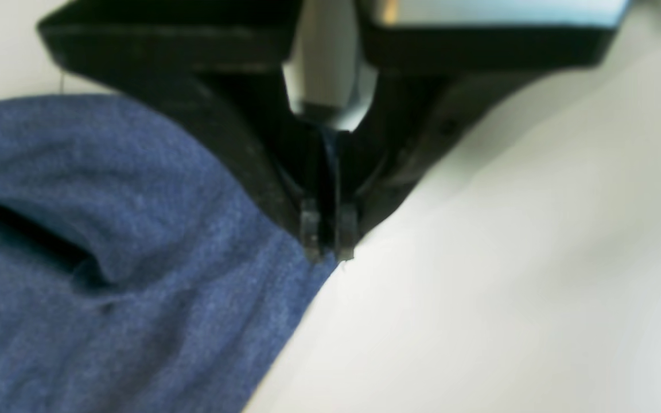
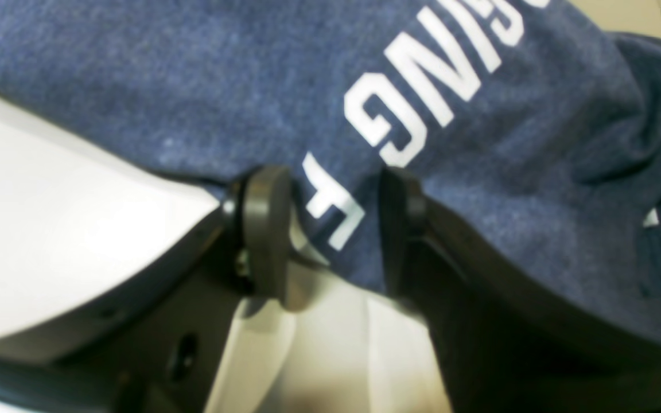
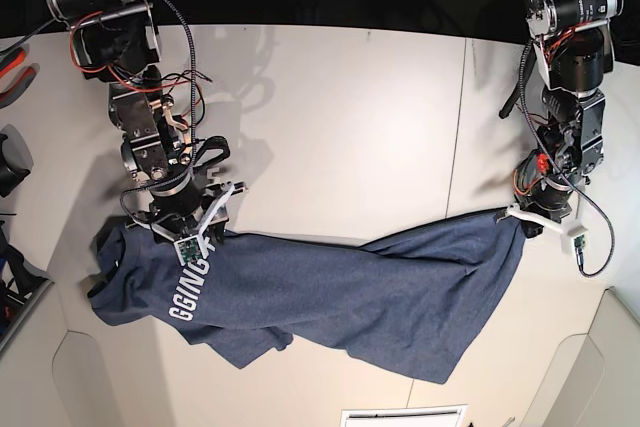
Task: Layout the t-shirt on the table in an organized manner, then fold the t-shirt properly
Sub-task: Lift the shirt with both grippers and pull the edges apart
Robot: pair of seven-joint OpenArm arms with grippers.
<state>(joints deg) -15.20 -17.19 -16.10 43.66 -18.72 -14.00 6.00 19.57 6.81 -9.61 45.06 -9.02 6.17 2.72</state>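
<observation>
The navy t-shirt [image 3: 380, 287] lies stretched sideways across the off-white table [image 3: 350, 117], rumpled, with white lettering [image 3: 190, 292] near its left end. My left gripper [image 3: 522, 219] is at the shirt's right corner. In the left wrist view this left gripper [image 1: 329, 244] is shut on the edge of the blue fabric [image 1: 107, 258], low over the table [image 1: 508, 287]. My right gripper [image 3: 205, 232] sits at the shirt's upper left edge. In the right wrist view that right gripper [image 2: 333, 221] has its jaws apart, over the lettered cloth [image 2: 193, 86], with a white letter between its fingers [image 2: 264, 223].
A thin dark seam [image 3: 457, 127] crosses the table right of centre. Black gear [image 3: 12, 162] and a red-handled tool [image 3: 12, 67] sit at the left edge. Rounded cutouts mark the near corners, and a white label [image 3: 405, 415] lies at the front edge.
</observation>
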